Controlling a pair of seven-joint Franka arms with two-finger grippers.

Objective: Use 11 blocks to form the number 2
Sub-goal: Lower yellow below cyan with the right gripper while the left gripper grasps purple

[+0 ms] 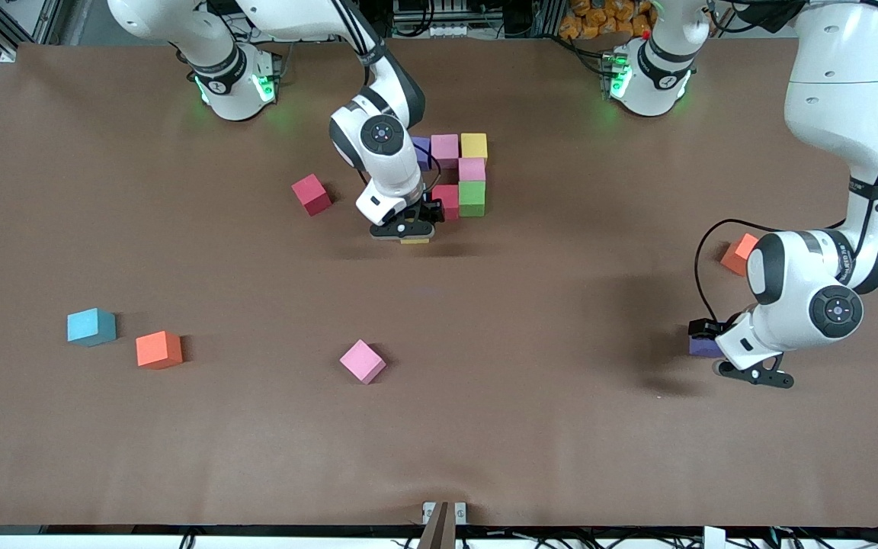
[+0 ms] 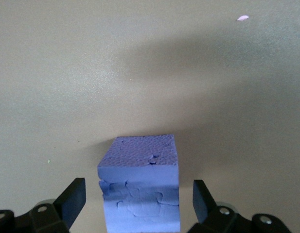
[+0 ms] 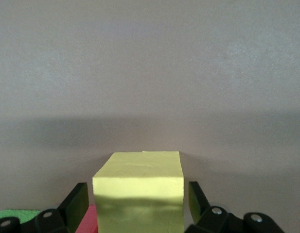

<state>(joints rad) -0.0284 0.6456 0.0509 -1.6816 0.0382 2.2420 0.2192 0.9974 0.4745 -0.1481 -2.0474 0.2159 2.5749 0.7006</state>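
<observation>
Right gripper [image 1: 407, 232] low beside the red block [image 1: 448, 200], jaws spread, yellow block [image 3: 139, 189] between its fingers untouched, left gripper [image 2: 139, 204] likewise open astride a purple block [image 2: 141, 182], well away toward the left arm's end

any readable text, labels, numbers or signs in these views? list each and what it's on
None can be read.
Left arm's forearm: a small dark marking, too small to read.
The blocks, such as the yellow block between the right gripper's fingers and the purple block between the left gripper's fingers: plain faces, no print.
Table: no markings.
</observation>
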